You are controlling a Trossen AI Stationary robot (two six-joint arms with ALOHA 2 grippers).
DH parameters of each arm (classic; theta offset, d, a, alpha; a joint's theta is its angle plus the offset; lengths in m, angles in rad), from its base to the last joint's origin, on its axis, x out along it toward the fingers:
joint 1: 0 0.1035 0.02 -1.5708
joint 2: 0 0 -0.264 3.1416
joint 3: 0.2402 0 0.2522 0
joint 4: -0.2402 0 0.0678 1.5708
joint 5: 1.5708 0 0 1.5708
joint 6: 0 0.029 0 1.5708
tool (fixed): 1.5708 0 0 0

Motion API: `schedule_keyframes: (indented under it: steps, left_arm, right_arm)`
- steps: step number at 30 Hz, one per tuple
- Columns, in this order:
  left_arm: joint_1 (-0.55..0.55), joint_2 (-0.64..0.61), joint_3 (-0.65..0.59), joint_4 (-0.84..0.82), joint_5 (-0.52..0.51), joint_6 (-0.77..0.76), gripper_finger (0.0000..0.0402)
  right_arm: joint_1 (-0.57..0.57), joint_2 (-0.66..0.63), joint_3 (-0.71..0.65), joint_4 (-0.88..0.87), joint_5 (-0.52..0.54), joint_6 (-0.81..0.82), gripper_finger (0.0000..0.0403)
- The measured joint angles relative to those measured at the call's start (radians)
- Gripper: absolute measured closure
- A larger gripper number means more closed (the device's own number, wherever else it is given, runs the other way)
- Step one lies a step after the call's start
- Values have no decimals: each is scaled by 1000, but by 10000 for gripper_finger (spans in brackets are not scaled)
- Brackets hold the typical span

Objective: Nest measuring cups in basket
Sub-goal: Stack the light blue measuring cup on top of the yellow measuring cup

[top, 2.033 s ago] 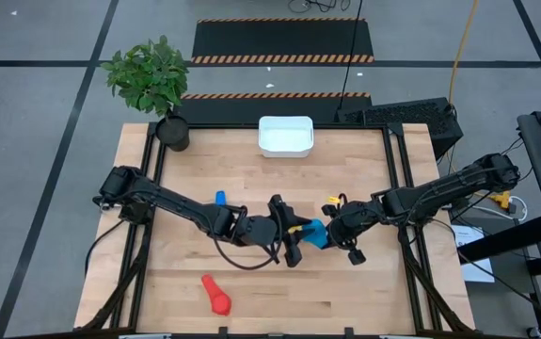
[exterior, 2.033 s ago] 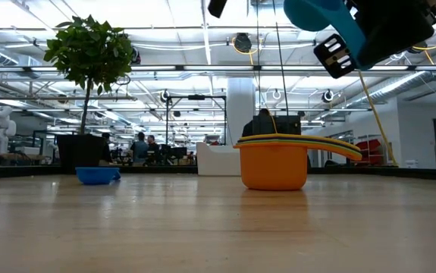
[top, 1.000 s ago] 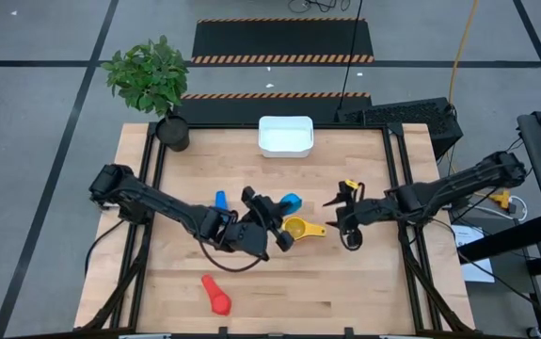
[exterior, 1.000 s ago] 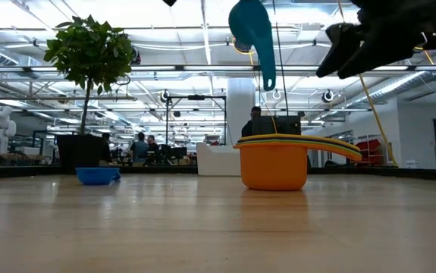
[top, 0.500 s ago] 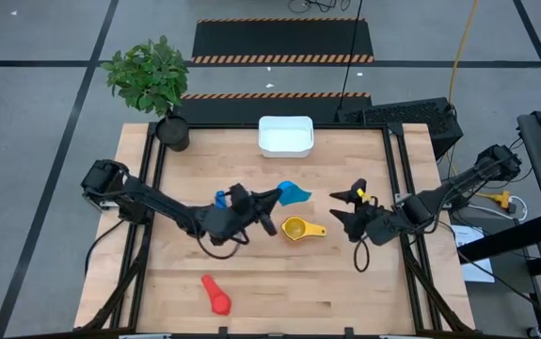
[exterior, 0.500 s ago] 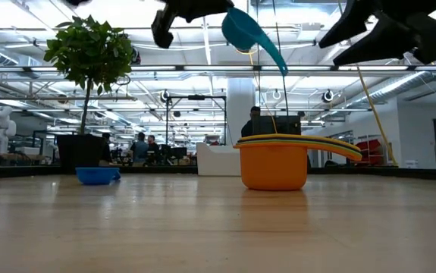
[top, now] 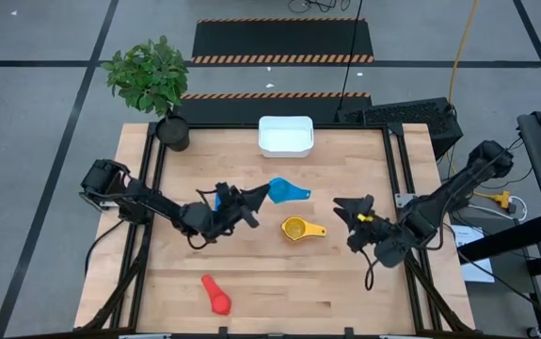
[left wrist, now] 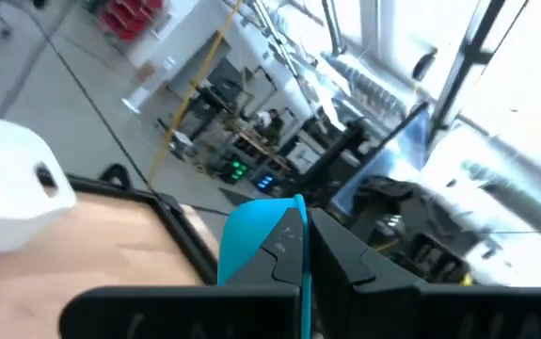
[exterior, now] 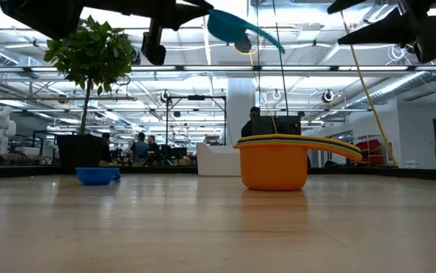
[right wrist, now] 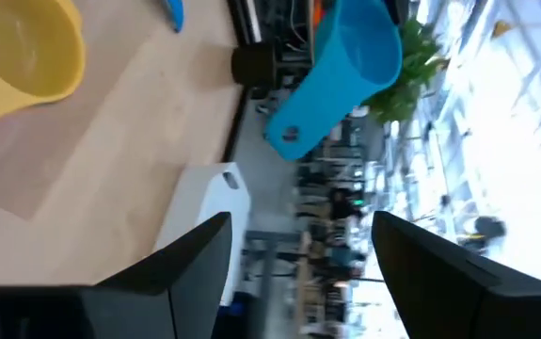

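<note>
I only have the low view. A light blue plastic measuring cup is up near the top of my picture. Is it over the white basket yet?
Observer: No. From above, the light blue plastic measuring cup hangs over bare wood, between the yellow-topped stack of nested cups and the white rectangular plastic basket.
Operator: Which arm has it?
Observer: The left gripper, fingers shut on the cup's rim.
Operator: Any cups I can't see?
Observer: A red plastic measuring cup lies near the table's front edge, on the left arm's side.
</note>
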Motion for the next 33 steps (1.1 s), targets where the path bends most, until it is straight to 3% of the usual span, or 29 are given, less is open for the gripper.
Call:
schedule_keyframes:
  steps: [10, 16, 23, 28, 33]
  left_arm:
    - [-1, 0, 0, 86, 169, -31, 397]
    - [0, 0, 0, 113, 275, -65, 397]
    - [13, 0, 0, 111, 323, -91, 397]
    - [15, 0, 0, 104, 322, -96, 397]
    - [13, -11, 0, 135, 324, -53, 397]
  right_arm:
    - [86, 88, 0, 129, 141, -251, 154]
    - [93, 147, 0, 251, 94, -387, 194]
    - [57, 165, 0, 414, -11, -723, 244]
    - [27, 165, 0, 548, -62, -927, 254]
    - [29, 164, 0, 614, -104, -974, 249]
